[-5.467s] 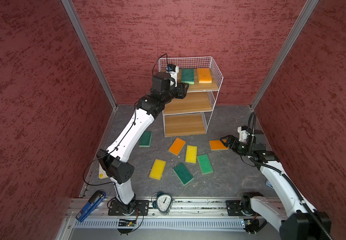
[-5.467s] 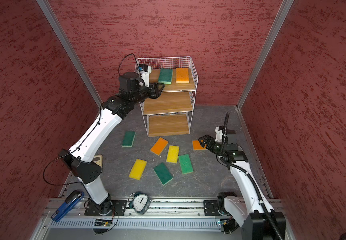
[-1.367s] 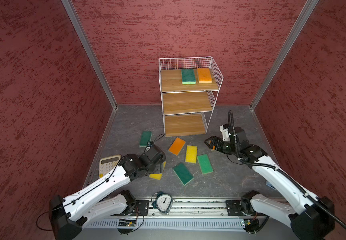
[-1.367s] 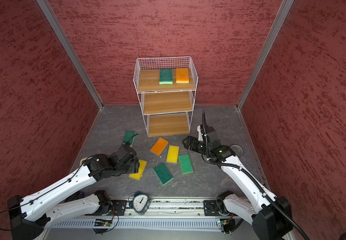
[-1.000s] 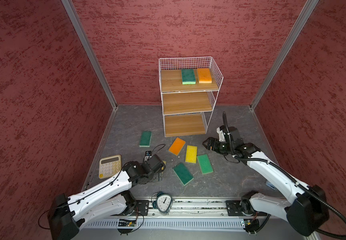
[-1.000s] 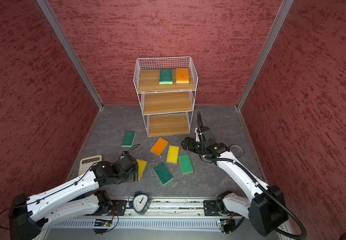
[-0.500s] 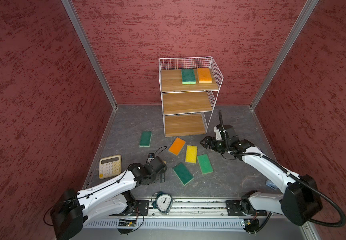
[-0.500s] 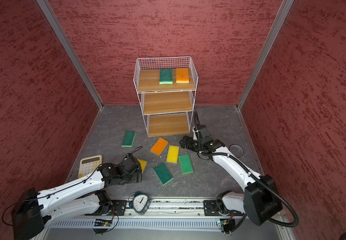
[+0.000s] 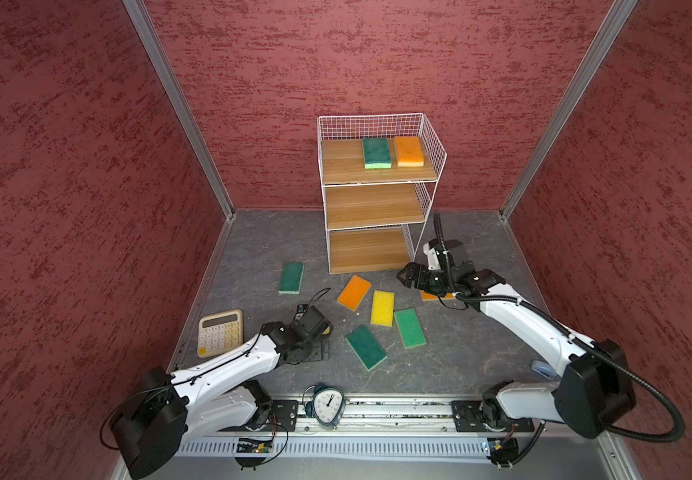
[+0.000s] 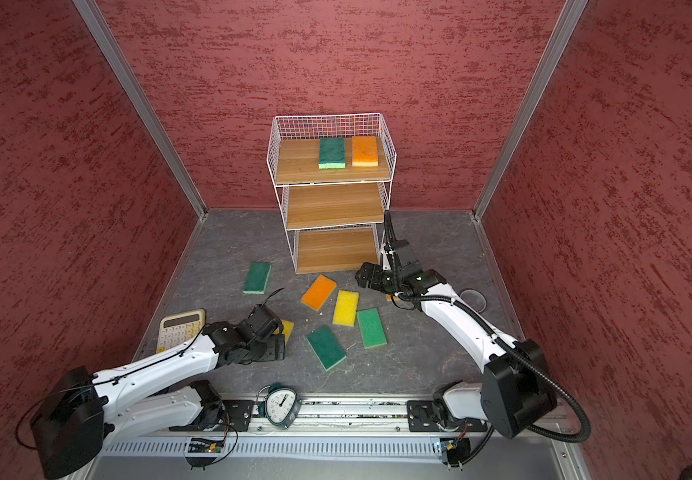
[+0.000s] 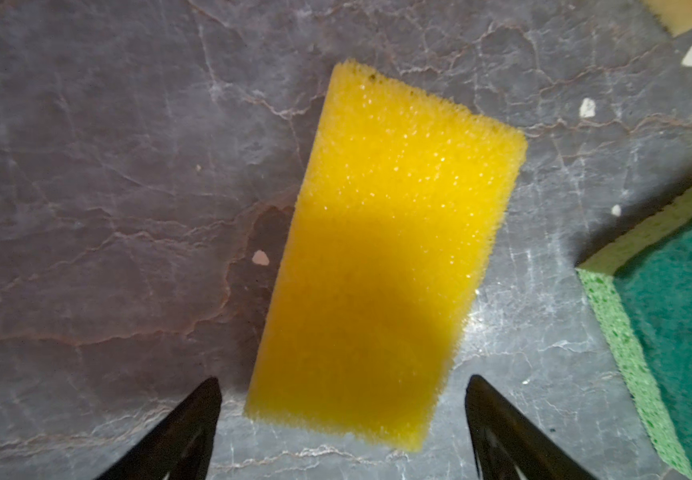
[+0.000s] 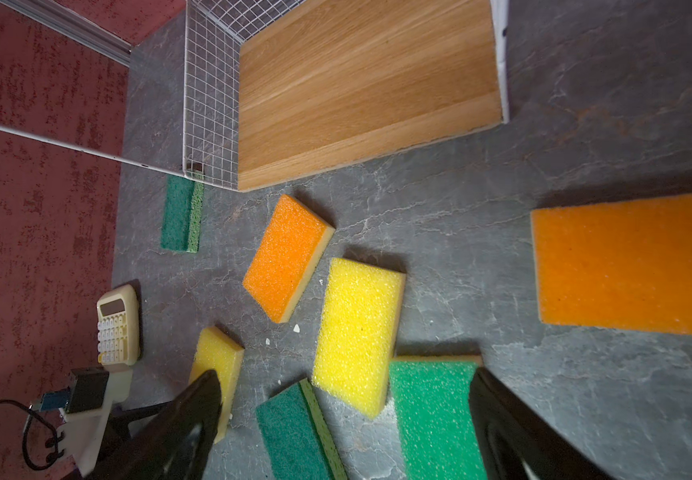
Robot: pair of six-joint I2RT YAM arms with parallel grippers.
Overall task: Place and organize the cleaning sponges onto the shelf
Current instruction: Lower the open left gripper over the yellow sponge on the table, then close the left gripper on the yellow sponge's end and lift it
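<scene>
Standing open, the left tool flanks a yellow sponge; the right tool hangs open too.

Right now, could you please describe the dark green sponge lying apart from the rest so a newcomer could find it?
From the tall white wire shelf at the back wall, look at the floor just left of its lowest board. A dark green sponge lies flat there, beyond the cream calculator. Unlike the other floor sponges, clustered before the shelf, it lies alone.
</scene>
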